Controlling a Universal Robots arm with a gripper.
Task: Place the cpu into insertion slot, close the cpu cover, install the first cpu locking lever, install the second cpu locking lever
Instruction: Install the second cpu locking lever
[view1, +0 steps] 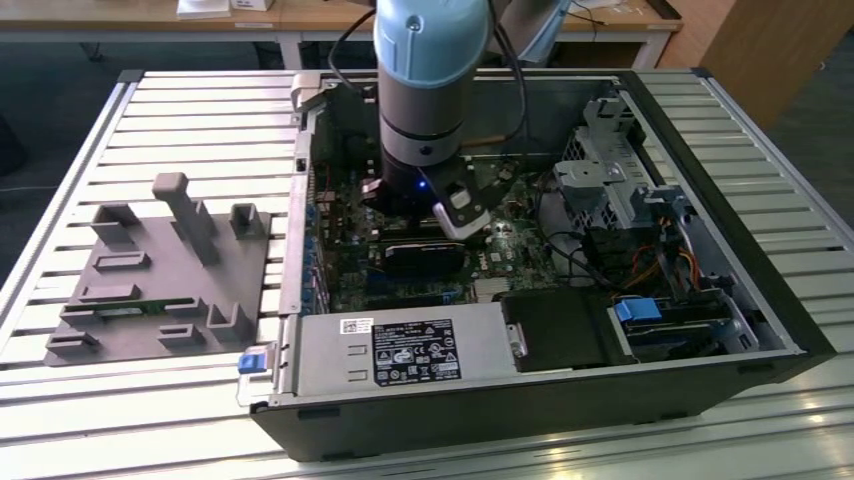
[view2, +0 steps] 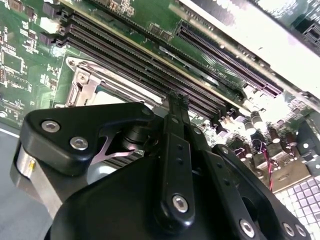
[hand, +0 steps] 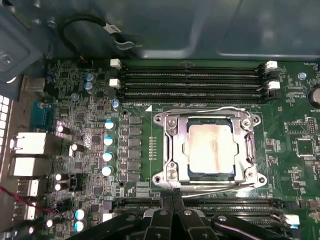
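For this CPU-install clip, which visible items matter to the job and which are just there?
Job:
- pale silvery-beige square cpu, seated in the socket
- silvery metal frame cpu cover, closed around it
- thin wire locking levers
- black gripper, beside the socket

Bystanders:
- long black memory slots
- grey plastic fixture block
- blue-tabbed drive bay

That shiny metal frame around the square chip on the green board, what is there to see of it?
The cpu cover is a thin silvery metal frame with a square opening. In the first wrist view it lies flat, closed over the pale cpu, whose top shows through the opening. Thin wire levers run along its edges. It sits on the green board between the long black memory slots and the gripper, whose tips are at its near edge.
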